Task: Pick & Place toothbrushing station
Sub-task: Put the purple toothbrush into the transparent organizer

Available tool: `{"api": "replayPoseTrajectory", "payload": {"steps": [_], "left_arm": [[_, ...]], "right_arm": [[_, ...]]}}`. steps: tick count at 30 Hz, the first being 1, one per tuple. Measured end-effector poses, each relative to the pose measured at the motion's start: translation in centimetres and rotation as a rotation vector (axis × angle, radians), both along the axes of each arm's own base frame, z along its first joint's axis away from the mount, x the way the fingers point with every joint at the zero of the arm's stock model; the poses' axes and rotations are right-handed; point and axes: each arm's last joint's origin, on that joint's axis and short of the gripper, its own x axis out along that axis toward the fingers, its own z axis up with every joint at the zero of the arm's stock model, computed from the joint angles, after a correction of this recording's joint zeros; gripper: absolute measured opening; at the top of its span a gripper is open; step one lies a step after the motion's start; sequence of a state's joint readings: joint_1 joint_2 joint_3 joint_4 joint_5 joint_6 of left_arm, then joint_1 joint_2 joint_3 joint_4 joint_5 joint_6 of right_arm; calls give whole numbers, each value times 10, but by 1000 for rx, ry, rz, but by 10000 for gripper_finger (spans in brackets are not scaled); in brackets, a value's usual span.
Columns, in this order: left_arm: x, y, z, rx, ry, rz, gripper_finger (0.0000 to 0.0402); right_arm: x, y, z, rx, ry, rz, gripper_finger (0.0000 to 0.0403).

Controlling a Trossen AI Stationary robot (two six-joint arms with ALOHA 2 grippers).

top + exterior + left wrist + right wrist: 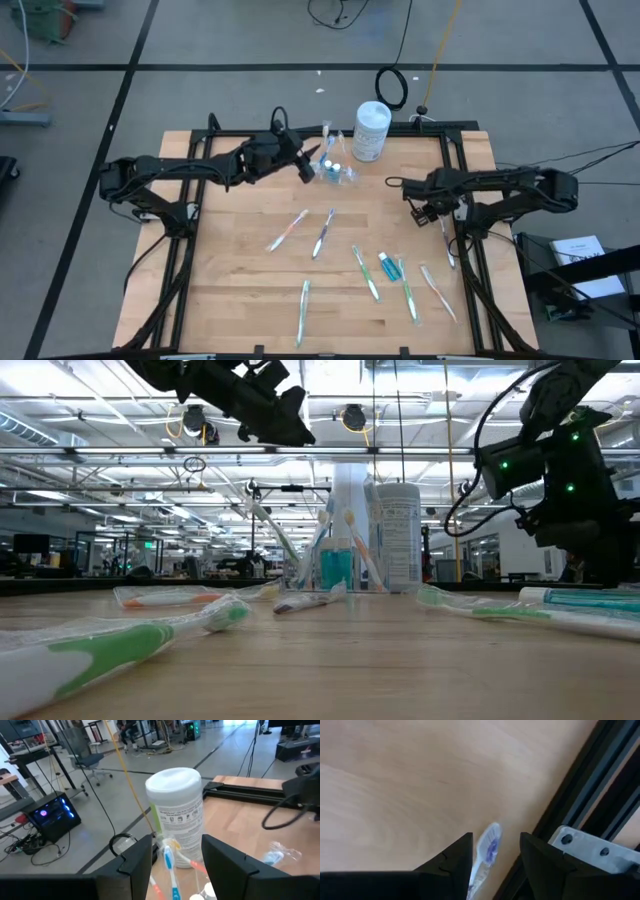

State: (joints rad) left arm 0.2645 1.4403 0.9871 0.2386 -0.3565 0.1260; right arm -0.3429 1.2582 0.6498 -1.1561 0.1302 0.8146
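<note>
The left claw hangs open by the clear cup, which holds some toothbrushes. The right claw, open too, is over a purple toothbrush on the desk, likely to grab it.

Clear cup holds upright brushes; wrapped toothbrushes and blue tube lie scattered
</note>
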Motion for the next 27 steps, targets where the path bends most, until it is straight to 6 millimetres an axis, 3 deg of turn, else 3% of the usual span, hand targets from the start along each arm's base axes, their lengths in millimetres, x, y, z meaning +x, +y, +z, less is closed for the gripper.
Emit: {"api": "replayPoseTrajectory", "payload": {"steps": [12,27], "left_arm": [[1,-5,-3,-7,29,-16,177],[0,-6,-6,-16,63,-18,177]], "right_arm": [[3,-4,-13,93,79,-36,149],[22,-9,-21,123,-121,46,55]]}}
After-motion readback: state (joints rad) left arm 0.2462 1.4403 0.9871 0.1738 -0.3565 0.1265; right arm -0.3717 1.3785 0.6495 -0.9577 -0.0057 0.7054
